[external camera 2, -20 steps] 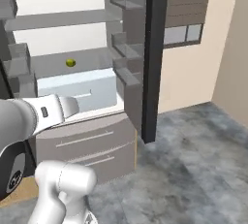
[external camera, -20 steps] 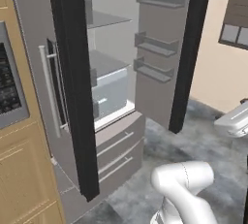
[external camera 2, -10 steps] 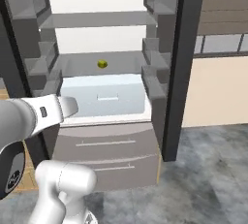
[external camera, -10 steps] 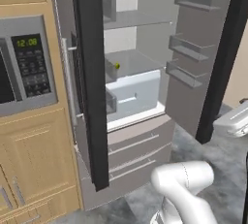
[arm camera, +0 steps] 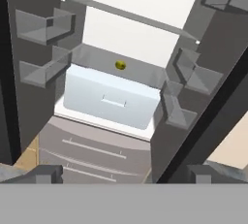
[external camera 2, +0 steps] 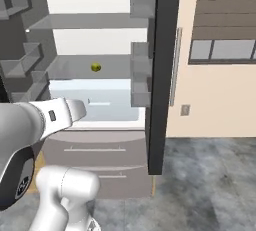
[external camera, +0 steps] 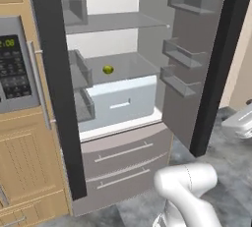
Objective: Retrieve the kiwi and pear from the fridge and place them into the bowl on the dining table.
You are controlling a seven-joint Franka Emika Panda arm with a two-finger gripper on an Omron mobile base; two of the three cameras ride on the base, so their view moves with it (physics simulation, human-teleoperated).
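Note:
The fridge [external camera: 125, 159] stands with both doors swung wide, its white inside and clear shelves facing me. One small round yellow-green fruit [external camera: 108, 69] [external camera 2: 95, 67] [arm camera: 120, 65] lies on the shelf above the pale drawer [external camera: 120, 104] [arm camera: 114, 102]; I cannot tell whether it is the kiwi or the pear. My gripper [arm camera: 126, 175] is open and holds nothing. It is well short of the fridge and points at the drawer. A second fruit, the bowl and the dining table are out of view.
The left door's black edge [external camera: 56, 88] and the right door [external camera: 216, 64] with its shelf bins [external camera: 179, 56] flank the opening. A built-in microwave [external camera: 15, 69] sits over wood cabinets [external camera: 29, 172] on the left. Grey freezer drawers [external camera 2: 95, 150] lie below, and a beige wall [external camera 2: 220, 100] is on the right.
The whole picture has shifted: the base has driven, so the fridge's open inside now faces the cameras more squarely. The fruit has come into plain sight. The arm holds its pose.

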